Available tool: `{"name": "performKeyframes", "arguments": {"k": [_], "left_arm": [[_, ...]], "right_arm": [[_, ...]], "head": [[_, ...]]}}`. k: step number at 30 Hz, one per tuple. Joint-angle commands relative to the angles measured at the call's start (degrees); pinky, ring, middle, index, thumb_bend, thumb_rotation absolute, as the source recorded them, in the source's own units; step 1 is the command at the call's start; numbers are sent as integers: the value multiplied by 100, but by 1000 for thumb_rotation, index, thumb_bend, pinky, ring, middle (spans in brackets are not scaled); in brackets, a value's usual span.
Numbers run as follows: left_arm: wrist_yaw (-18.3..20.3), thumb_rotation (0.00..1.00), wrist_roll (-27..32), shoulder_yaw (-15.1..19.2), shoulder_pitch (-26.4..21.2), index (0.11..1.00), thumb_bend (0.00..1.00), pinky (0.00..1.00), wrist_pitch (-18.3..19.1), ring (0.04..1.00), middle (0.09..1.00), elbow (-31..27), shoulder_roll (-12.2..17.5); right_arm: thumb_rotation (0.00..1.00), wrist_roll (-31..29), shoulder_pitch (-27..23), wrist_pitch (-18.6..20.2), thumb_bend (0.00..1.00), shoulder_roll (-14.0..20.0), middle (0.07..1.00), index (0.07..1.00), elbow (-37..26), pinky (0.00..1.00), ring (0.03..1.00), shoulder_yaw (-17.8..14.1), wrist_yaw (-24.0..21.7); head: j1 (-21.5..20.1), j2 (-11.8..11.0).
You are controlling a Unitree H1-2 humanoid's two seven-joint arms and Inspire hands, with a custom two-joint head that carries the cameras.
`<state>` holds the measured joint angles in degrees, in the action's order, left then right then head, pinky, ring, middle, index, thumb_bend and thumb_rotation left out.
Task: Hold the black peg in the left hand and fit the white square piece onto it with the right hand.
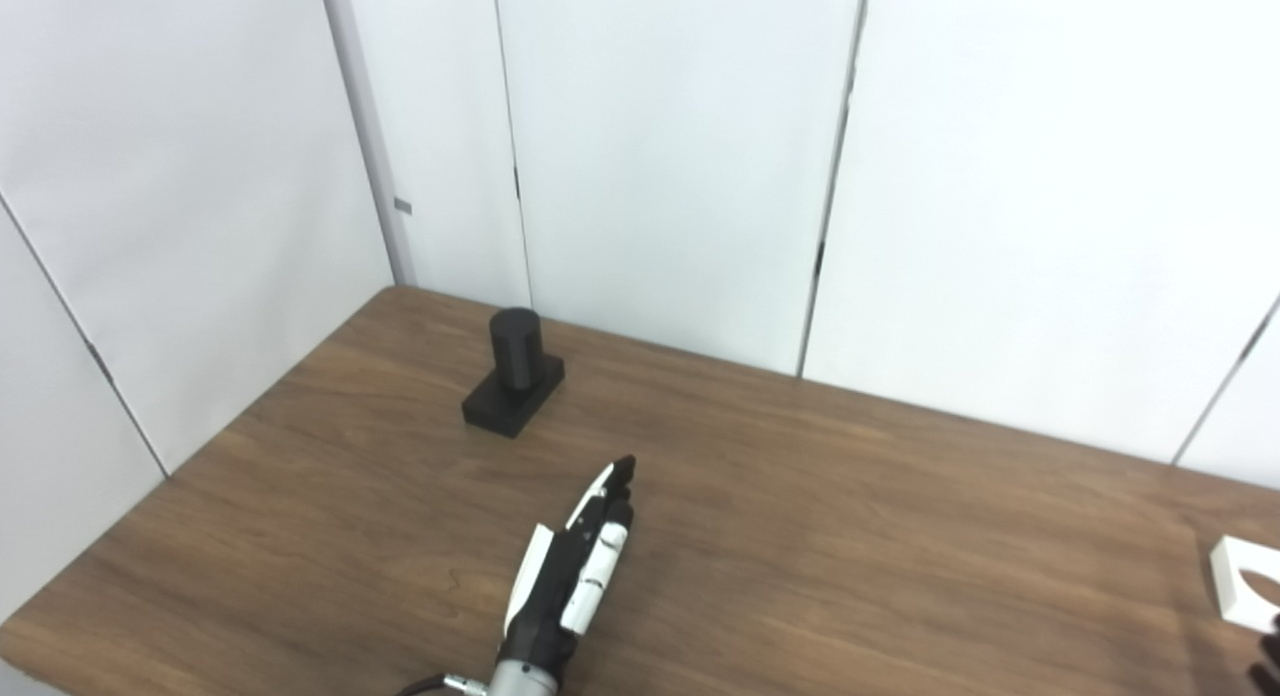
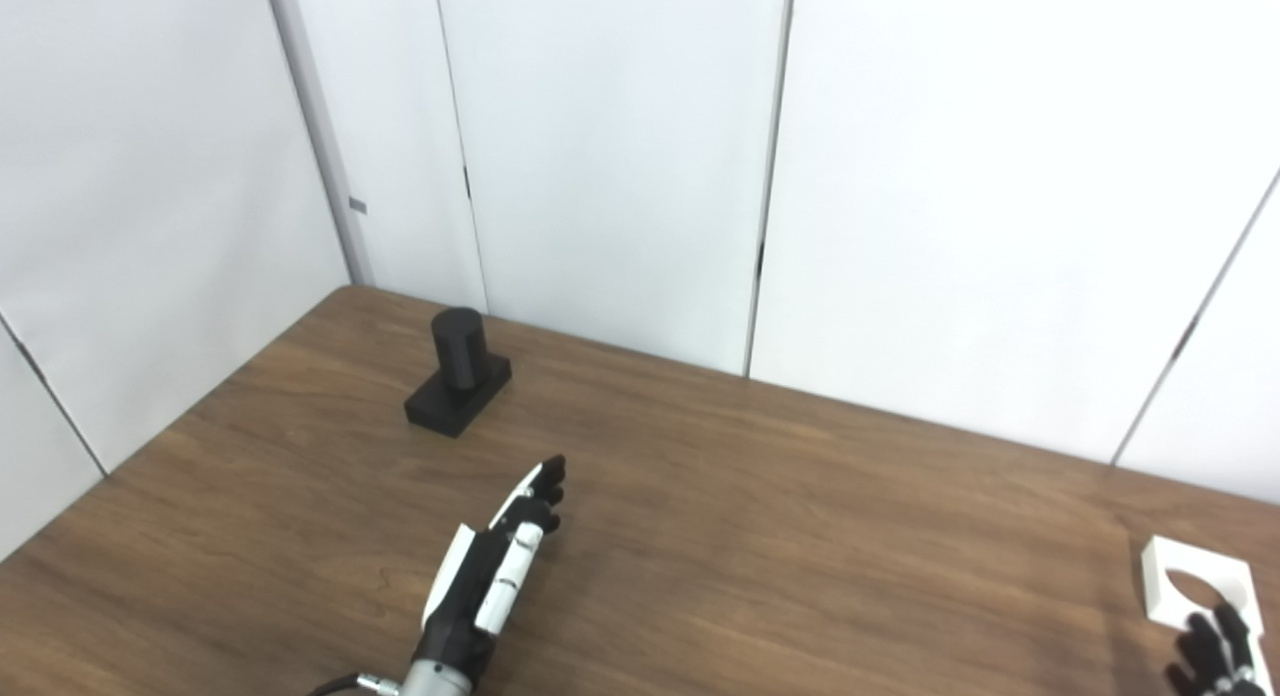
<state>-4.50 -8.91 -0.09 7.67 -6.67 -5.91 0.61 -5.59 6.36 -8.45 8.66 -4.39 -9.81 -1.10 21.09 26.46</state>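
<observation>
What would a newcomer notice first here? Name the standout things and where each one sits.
The black peg stands upright on its rectangular base at the table's far left. The left hand stretches flat toward it from the bottom edge, holding nothing and not yet touching it. At the far right edge lies the white square piece with its round hole, the right hand's fingertips just beside it.

Left hand stretched flat over a wooden table, peg ahead, white piece at the far right edge.

The left hand [image 1: 570, 566] reaches in from the bottom edge with its fingers [image 1: 612, 496] straight and close together, holding nothing, aimed toward the black peg [image 1: 514, 372]. The peg stands upright on its rectangular base near the table's [image 1: 850, 536] back left corner, apart from the hand. The white square piece [image 1: 1246, 580], with a round hole, lies flat at the right border, partly cut off. Dark fingertips of the right hand [image 1: 1268, 661] show just below it in the corner. White wall panels [image 1: 680, 156] rise behind.
</observation>
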Motion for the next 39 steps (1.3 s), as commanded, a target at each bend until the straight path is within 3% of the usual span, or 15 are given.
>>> {"name": "performKeyframes", "arguments": {"k": [1, 7, 11, 16, 19, 24, 29, 31, 39], "left_arm": [[-81, 1000, -14, -100, 223, 952, 517, 909, -172, 957, 965, 289, -175], [-91, 1000, -35, -121, 231, 962, 501, 923, -196, 971, 978, 297, -226], [-168, 984, -313, -157, 245, 967, 460, 892, -162, 955, 974, 244, -203], [-313, 849, -801, -212, 267, 972, 428, 939, -1, 954, 965, 100, -194], [-326, 747, -712, -159, 274, 956, 467, 917, 18, 927, 948, 25, -239], [-343, 652, -667, 24, 260, 946, 643, 923, 362, 939, 946, -426, -205], [-502, 554, -1359, 385, 47, 896, 751, 923, 732, 923, 918, -1014, 158], [-446, 572, -1461, 598, -76, 885, 795, 964, 956, 950, 932, -1193, 339], [-509, 588, -2540, 1123, -612, 881, 919, 927, 2007, 950, 929, -1414, 1107]], "right_arm": [[1000, -23, 283, 19, 595, -39, 908, 927, 162, 886, 916, -19, 20], [996, -95, 276, -71, 617, -3, 892, 911, 237, 835, 893, -73, -28], [979, -139, 289, 15, 630, -14, 886, 899, 175, 869, 894, -86, -25], [963, -203, 289, 76, 665, -9, 876, 886, 119, 832, 880, -115, -29], [937, -296, 286, 196, 701, -43, 867, 869, 61, 803, 871, -144, -12], [954, -209, 323, 390, 698, -75, 871, 875, -97, 834, 875, -125, 67], [936, -247, 345, 448, 732, -112, 871, 873, -174, 781, 869, -85, 48], [934, -274, 351, 461, 734, -122, 873, 874, -187, 788, 872, -75, 43], [969, 64, 428, 531, 751, -153, 874, 882, -418, 728, 865, 16, 169]], "head": [[-4, -39], [-8, -15], [-24, 15], [56, 103], [69, 107], [29, 179], [7, 199], [11, 214], [-55, 304]]}}
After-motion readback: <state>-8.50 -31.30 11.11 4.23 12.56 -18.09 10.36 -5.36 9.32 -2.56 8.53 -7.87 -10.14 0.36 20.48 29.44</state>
